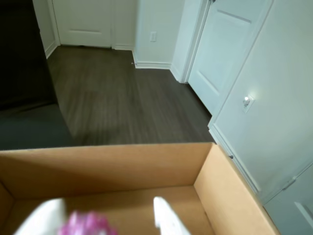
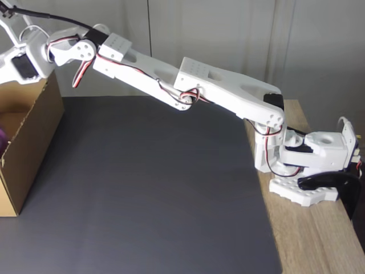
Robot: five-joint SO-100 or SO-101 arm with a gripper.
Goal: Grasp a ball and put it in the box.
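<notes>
The brown cardboard box [image 1: 230, 196] lies open below me in the wrist view, its floor and far wall in sight. My gripper [image 1: 105, 200] hangs over it, open, with white fingers [image 1: 168, 220] set wide apart. The ball [image 1: 87, 224], pink and blurred, sits low between them, clear of the right finger. In the fixed view the arm [image 2: 217, 85] stretches left over the box [image 2: 34, 131], and a purple sliver of the ball [image 2: 1, 138] shows inside the box at the frame's left edge, well below the wrist.
A dark mat [image 2: 148, 188] covers the wooden table [image 2: 319, 240], where the arm's base [image 2: 308, 171] is clamped at the right. Beyond the box, the wrist view shows dark floorboards [image 1: 122, 98] and white doors [image 1: 254, 112].
</notes>
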